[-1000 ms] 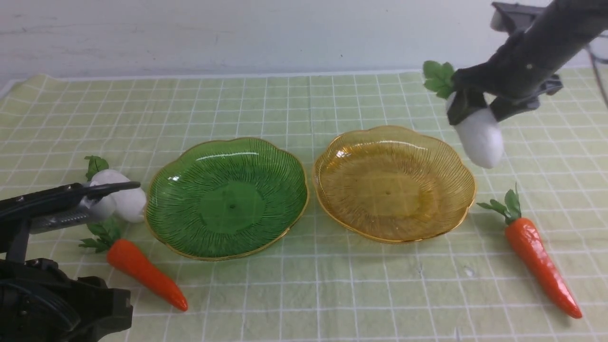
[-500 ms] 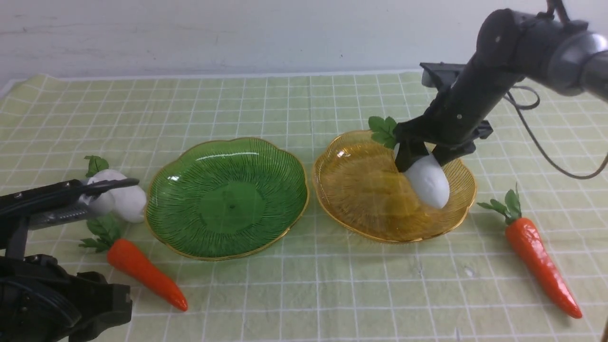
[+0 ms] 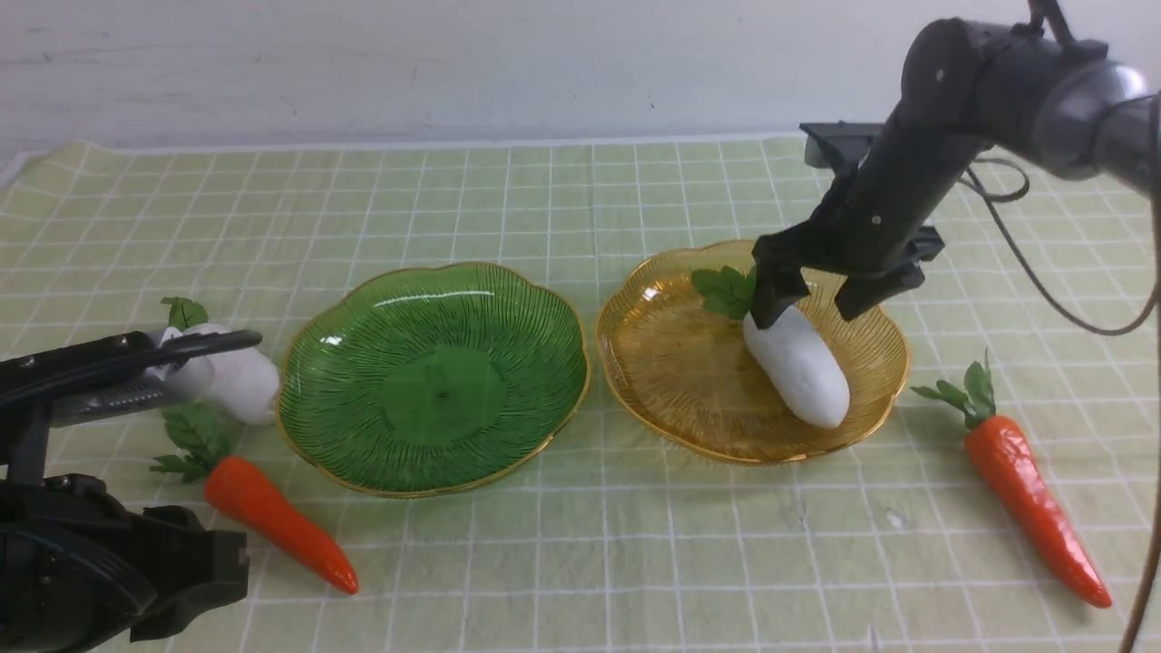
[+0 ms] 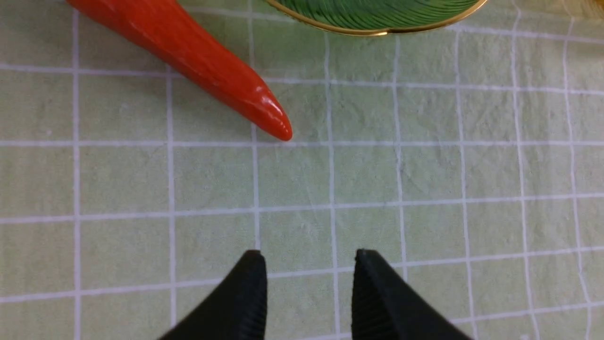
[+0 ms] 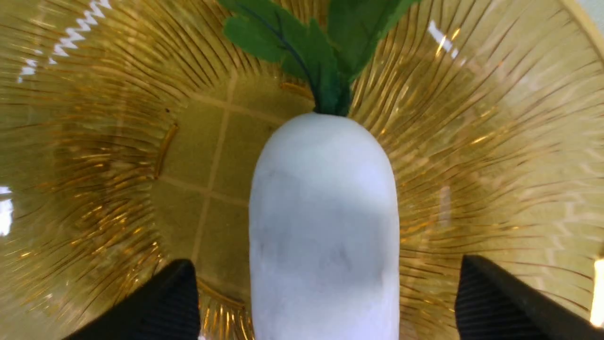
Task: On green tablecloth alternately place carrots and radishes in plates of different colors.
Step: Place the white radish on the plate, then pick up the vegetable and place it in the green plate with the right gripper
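The desk is covered from edge to edge by the green tablecloth point(image 3: 580, 209), a pale, slightly wrinkled cloth with a grid of thin white lines. Two ribbed, gold-rimmed plates sit on it side by side near the middle, almost touching: the dark green plate point(image 3: 435, 381) on the left and the amber plate point(image 3: 671, 363) on the right. Just beside the dark green plate's left rim lies a white radish point(image 3: 240, 385). The left carrot point(image 3: 272, 521) lies nearer the front, with its leaves close to that radish. The right carrot point(image 3: 1034, 499) lies right of the amber plate, leaves toward it.
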